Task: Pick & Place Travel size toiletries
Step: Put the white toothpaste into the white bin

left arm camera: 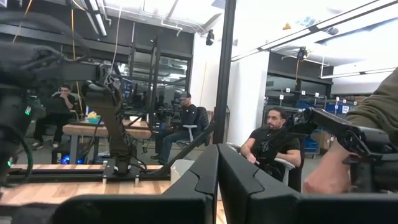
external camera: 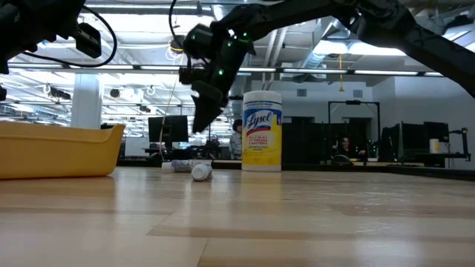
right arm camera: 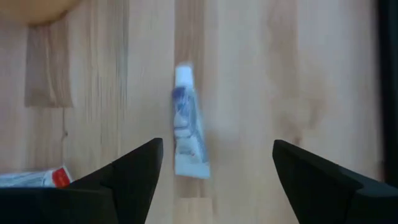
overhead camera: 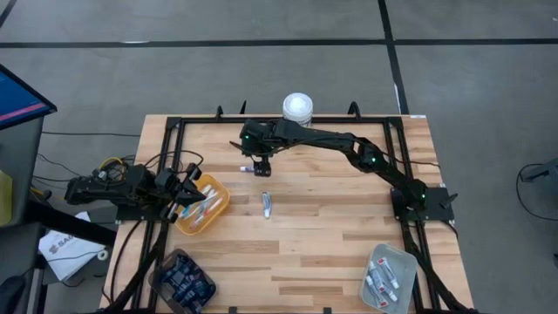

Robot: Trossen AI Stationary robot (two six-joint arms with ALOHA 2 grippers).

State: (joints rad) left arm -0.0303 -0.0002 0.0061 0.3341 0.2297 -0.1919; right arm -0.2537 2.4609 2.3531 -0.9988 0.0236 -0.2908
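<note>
A small white tube with blue marks [right arm camera: 186,127] lies flat on the wooden table [overhead camera: 331,235] near its middle, also seen in the high view as the white tube [overhead camera: 266,203]. My right gripper [right arm camera: 217,149] hangs open above the table, pointing steeply down, with the tube just beyond its fingertips; nothing is between its fingers. A second white tube with a red end [right arm camera: 34,178] lies beside it. In the low view my right gripper [external camera: 200,122] is clear above both tubes [external camera: 200,171]. My left gripper [overhead camera: 187,196] rests shut at the table's left edge, by the yellow tray [overhead camera: 218,199].
The yellow tray holds several small toiletries. A black bin [overhead camera: 181,279] with dark tubes stands near left, a grey bin [overhead camera: 388,277] with white tubes near right. A yellow canister with a white lid [external camera: 262,131] stands at the far edge. People sit in the room behind.
</note>
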